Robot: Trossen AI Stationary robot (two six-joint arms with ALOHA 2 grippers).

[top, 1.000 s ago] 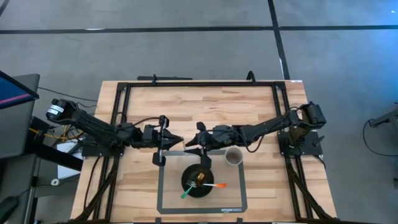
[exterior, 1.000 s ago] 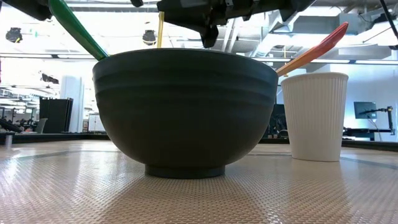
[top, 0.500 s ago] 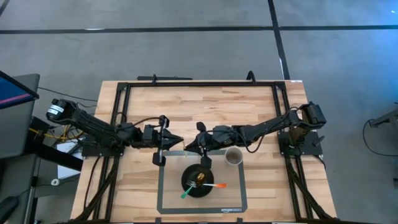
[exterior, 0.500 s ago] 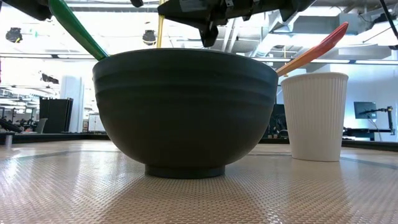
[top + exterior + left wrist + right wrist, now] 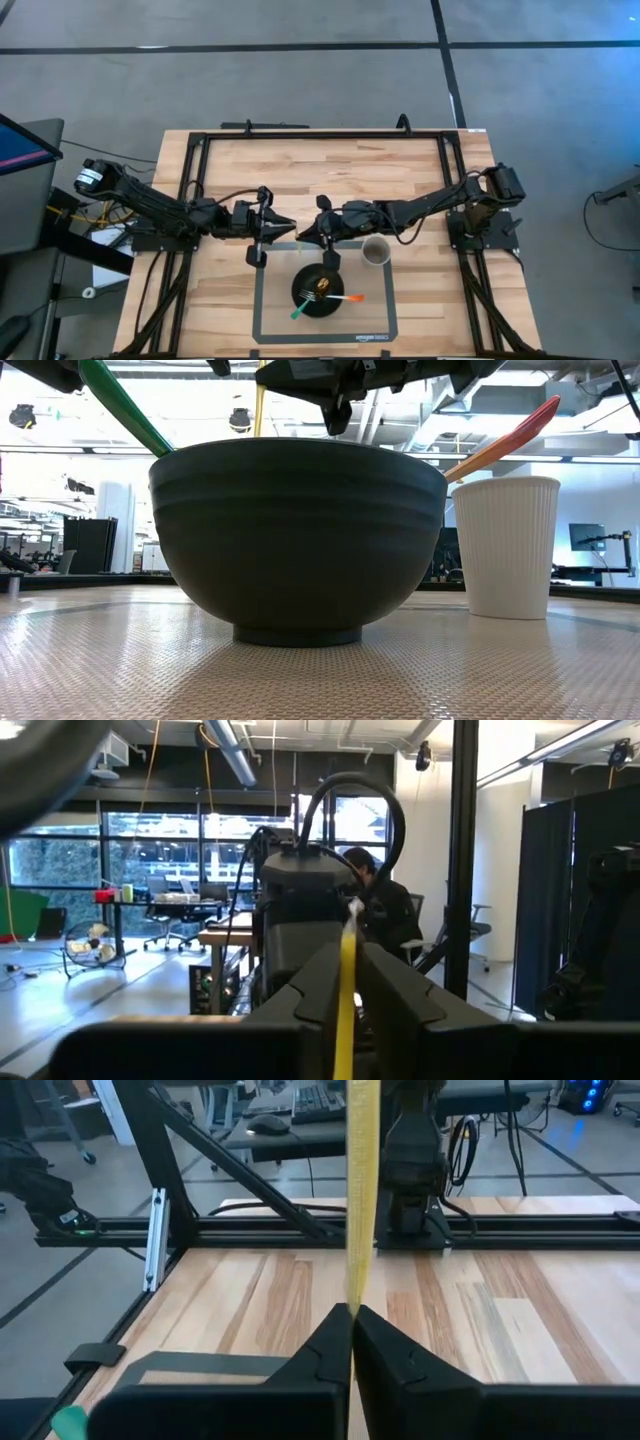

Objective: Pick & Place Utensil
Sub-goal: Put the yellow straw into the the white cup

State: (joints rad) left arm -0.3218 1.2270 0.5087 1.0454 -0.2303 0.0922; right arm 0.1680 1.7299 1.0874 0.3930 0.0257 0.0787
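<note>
Item: yellow utensil (image 5: pixel 359 1190), pinched in your right gripper above mid-worktop (image 5: pixel 330 170), its handle spanning the gap between both grippers. Your left gripper (image 5: pixel 286 226) sits at 9 o'clock of that gap, fingers opening to release one end; your right gripper (image 5: pixel 305 230) at 3 o'clock, fingers closed on the other. Dark bowl (image 5: pixel 320 290) at 6 o'clock on the grey mat (image 5: pixel 270 310) holds a green utensil (image 5: pixel 302 310) and an orange utensil (image 5: pixel 350 297). White cup (image 5: pixel 375 252) at the bowl's 1 o'clock.
</note>
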